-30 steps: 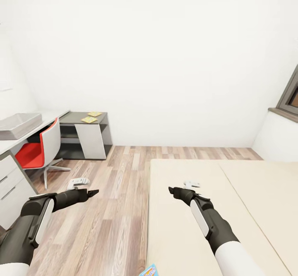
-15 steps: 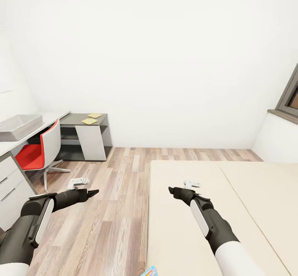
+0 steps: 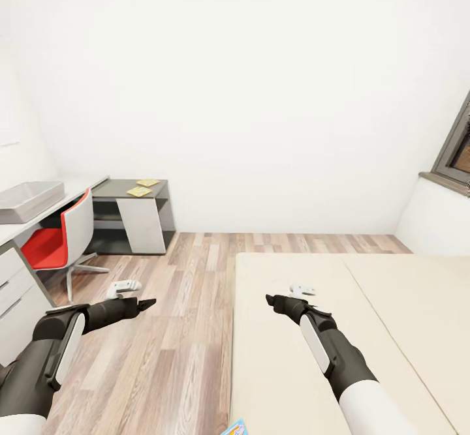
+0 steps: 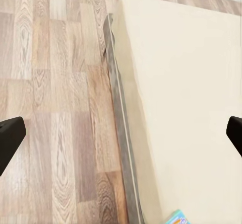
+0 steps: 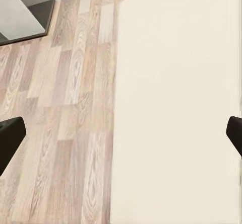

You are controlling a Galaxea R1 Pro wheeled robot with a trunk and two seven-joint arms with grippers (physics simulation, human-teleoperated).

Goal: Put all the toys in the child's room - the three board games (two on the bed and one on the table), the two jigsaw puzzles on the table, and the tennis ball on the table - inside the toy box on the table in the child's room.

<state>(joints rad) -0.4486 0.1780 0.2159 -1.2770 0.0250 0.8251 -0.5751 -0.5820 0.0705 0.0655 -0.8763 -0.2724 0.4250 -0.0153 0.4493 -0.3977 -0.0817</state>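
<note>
The cream bed (image 3: pixel 365 304) fills the lower right. A corner of a blue board game (image 3: pixel 235 428) peeks in at the mattress's near edge, also in the left wrist view (image 4: pixel 177 217). Two jigsaw puzzles (image 3: pixel 139 191) lie on the dark corner section of the table (image 3: pixel 111 190) at far left. The grey toy box (image 3: pixel 26 200) stands on the light desk top. My left gripper (image 3: pixel 147 303) hangs open over the floor. My right gripper (image 3: pixel 269 299) is open over the mattress, holding nothing. The tennis ball is out of view.
A red and white swivel chair (image 3: pixel 55 239) stands at the desk. A small white part sits on my left wrist, and another white part on my right wrist. A window ledge (image 3: pixel 444 184) is at far right.
The whole view has shifted a little: desk, toy box and chair have slid left and the board game corner has sunk lower. The camera moved; both arms look unchanged.
</note>
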